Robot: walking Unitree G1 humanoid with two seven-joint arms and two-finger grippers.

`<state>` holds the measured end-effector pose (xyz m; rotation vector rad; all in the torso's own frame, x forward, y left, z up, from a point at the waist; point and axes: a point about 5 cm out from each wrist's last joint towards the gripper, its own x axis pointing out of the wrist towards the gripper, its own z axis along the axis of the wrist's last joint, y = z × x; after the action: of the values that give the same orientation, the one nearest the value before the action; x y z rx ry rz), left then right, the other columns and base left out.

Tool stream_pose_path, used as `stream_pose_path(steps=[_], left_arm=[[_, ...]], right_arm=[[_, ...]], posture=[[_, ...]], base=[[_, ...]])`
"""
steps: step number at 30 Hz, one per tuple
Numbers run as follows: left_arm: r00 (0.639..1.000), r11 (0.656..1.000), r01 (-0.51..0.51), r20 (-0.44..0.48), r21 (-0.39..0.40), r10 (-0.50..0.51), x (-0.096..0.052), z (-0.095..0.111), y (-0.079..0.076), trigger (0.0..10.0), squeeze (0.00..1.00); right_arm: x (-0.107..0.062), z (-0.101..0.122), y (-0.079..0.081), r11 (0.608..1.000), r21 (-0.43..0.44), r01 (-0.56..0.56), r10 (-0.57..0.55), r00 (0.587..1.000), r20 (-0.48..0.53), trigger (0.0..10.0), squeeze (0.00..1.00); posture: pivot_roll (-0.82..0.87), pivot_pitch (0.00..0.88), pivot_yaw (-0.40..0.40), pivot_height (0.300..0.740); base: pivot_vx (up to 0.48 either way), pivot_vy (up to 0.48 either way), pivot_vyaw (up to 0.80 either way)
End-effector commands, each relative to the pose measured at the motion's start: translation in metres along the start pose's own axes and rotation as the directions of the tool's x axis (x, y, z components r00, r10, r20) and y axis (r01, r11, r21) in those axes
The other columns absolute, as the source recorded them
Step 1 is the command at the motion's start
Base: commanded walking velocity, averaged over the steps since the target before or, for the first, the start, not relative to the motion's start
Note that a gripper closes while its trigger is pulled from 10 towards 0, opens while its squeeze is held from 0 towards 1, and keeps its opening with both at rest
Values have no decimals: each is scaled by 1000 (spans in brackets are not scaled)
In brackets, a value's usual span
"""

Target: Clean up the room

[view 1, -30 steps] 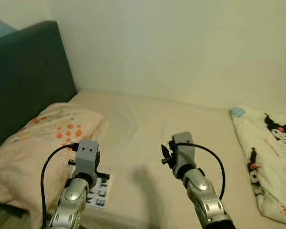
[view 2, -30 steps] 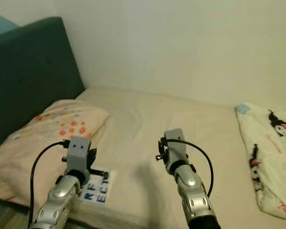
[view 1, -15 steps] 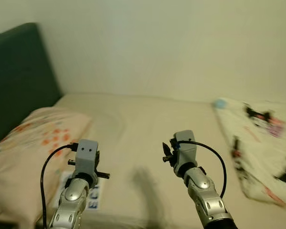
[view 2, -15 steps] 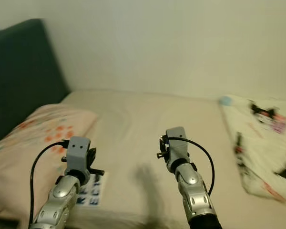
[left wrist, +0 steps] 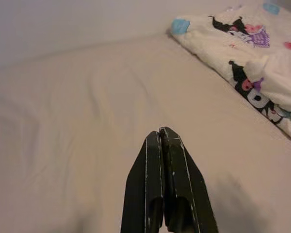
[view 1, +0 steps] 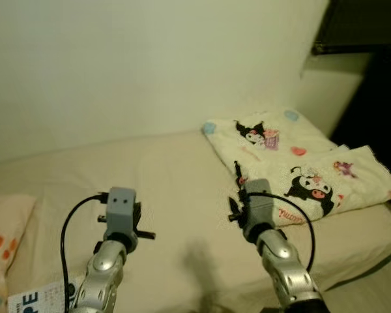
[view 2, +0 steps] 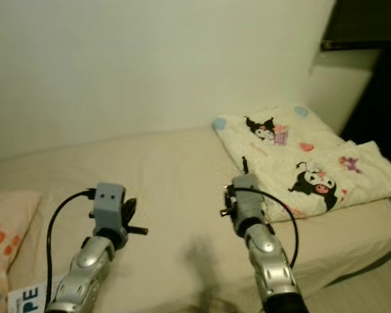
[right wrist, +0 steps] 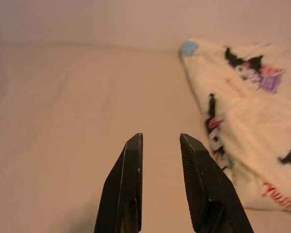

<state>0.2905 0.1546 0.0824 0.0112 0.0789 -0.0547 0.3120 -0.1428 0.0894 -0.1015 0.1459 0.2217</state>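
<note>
From the head cameras, both arms reach out over a bed (view 1: 169,169) covered in a plain beige sheet. The left hand (left wrist: 164,132) is held above the sheet's open middle, and the right hand (right wrist: 160,141) sits near the folded blanket (view 1: 300,163), a cream one printed with black cartoon characters and small hearts. That blanket lies ahead of the right hand and off to its right, well apart from the left hand, with its near edge just beyond the right wrist. To the left of the left hand, at the bed's near corner, a pillow (view 1: 3,228) with orange dots shows, and below it a white card with dark letters (view 1: 32,301).

Along the left wrist camera, the left hand's two black fingers (left wrist: 177,184) are pressed together with nothing between them, hovering over bare sheet. The blanket lies farther ahead and to the side, apart from the fingertips.

Along the right wrist camera, the right hand's fingers (right wrist: 128,184) stand narrowly parted, holding nothing. The sheet is beneath them, and the blanket's edge is just beside the right finger, not touching it.
</note>
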Motion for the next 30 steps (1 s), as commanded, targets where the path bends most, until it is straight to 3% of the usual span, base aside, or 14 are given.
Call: stream_pose_path(steps=[1, 5, 30], left_arm=[[1000, 1000, -23, -11, -5, 23, -2, -3, 3, 10000, 0], [999, 999, -33, -14, -11, 33, -2, -3, 3, 10000, 0], [1000, 1000, -9, -13, 9, 10, -1, -2, -1, 10000, 0]], right_arm=[[1, -4, 6, 1000, 5, -19, 19, 1000, -19, 10000, 0], [1, -3, 6, 1000, 7, -21, 21, 1000, -16, 10000, 0], [-1, -5, 6, 1000, 13, -24, 24, 999, -20, 10000, 0]], posture=[[-82, 26, -16, 723], [-83, 21, -17, 723], [-91, 12, -16, 723]], base=[[0, 0, 0], [0, -147, 0], [0, -415, 0]])
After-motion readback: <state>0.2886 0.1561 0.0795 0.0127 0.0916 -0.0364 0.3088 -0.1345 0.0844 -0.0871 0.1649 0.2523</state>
